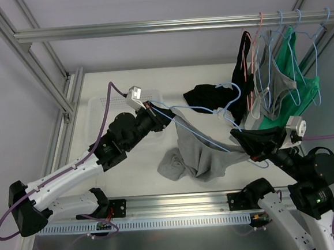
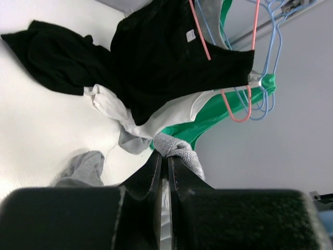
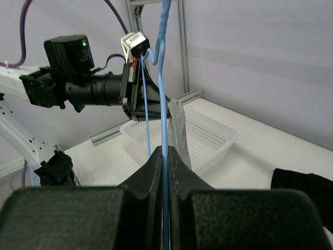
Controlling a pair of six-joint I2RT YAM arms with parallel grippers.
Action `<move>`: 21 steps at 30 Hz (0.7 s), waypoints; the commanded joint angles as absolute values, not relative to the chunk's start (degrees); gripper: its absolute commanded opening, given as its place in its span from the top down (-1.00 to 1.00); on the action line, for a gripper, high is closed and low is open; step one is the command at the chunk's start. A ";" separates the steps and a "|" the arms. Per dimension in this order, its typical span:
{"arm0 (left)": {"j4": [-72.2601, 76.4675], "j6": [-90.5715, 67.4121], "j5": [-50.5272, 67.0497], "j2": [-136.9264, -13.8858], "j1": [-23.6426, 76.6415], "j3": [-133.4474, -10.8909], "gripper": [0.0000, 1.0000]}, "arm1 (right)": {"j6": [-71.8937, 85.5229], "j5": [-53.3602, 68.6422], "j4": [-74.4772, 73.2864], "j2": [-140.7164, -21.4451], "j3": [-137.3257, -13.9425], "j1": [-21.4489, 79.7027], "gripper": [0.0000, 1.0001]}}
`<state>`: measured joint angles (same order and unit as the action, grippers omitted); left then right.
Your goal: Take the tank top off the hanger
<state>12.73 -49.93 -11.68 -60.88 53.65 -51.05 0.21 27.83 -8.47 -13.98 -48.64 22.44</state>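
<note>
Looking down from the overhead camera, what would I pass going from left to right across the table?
Left gripper, pinching the grey tank top → right gripper, clamped on the blue hanger → green garment hanging at the rack.

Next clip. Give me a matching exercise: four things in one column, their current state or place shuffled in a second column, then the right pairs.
Things
1. left end effector
2. right end effector
3. green garment
4. white basket

States or places
A. hanging from the rail
B. shut on the blue hanger
C. standing on the table
D. shut on the grey tank top

Pairs: 1-D, 2-B, 3-A, 4-C
</note>
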 commanded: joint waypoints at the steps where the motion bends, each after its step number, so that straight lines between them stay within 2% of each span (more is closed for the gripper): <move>1: 14.77 -47.47 -16.26 -58.89 53.70 -57.81 1.00 | -3.07 26.37 -12.29 -12.66 -51.15 22.41 0.99; 8: 10.38 -42.71 -18.54 -59.94 52.48 -63.19 1.00 | -7.38 28.48 -18.46 -9.59 -53.00 22.41 0.99; 14: 8.97 -46.92 -13.54 -60.82 47.21 -62.58 1.00 | -8.87 29.96 -19.07 -8.08 -52.29 22.41 0.99; 18: 7.31 -46.76 -3.27 -62.65 40.70 -66.17 1.00 | -11.85 33.92 -22.40 -9.31 -53.35 22.41 0.99; 21: 4.32 -43.16 4.91 -65.47 37.62 -73.45 1.00 | -13.53 37.44 -26.09 -10.45 -54.31 22.41 0.99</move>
